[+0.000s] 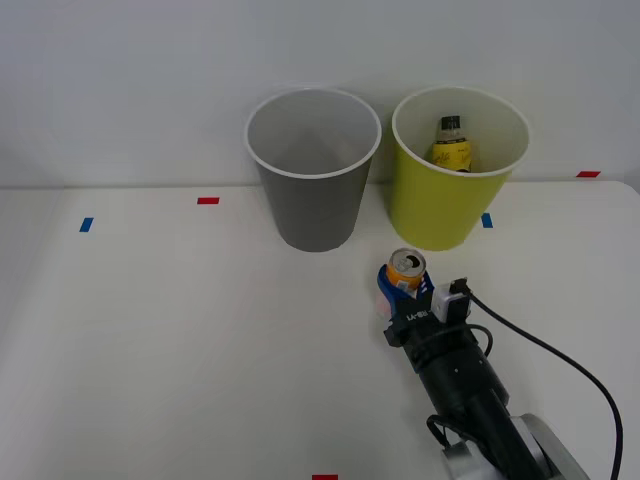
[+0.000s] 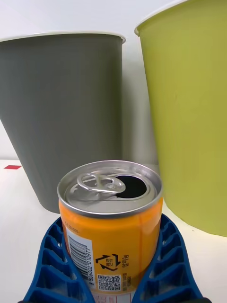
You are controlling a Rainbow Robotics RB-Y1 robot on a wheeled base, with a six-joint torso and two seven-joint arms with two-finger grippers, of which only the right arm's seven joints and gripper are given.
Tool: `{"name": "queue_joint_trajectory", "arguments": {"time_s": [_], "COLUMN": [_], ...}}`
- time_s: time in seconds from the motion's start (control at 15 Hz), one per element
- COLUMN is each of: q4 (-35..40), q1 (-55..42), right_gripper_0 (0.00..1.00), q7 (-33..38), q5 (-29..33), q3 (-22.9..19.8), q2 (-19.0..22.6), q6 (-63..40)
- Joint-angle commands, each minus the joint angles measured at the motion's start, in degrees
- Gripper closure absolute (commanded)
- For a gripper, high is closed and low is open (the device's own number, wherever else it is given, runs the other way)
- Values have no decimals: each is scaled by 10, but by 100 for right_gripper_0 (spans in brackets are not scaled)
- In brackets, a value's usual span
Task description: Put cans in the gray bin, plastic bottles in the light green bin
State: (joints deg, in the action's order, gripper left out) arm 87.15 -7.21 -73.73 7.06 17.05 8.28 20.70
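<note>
Gripping the can (image 1: 405,270) between its blue ribbed fingers (image 2: 49,258), the right hand (image 1: 403,290) holds it upright just in front of the two bins, above the white tabletop (image 1: 150,350). Its opened pull-tab top faces up. The gray bin (image 1: 313,170) stands left of the light green bin (image 1: 458,170), close together, both at the back of the tabletop. Inside the light green bin sits the plastic bottle (image 1: 451,142) with its black cap and yellow label.
</note>
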Motion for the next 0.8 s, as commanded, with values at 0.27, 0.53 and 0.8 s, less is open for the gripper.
{"name": "queue_joint_trajectory", "arguments": {"time_s": [0.27,0.53,0.8], "q4": [0,1,115], "q1": [-3,-18,-76], "right_gripper_0": [93,97,100], "q7": [1,3,8], "q5": [-16,-48,-115], "q3": [6,24,61], "q2": [3,34,88], "q6": [10,68,71]}}
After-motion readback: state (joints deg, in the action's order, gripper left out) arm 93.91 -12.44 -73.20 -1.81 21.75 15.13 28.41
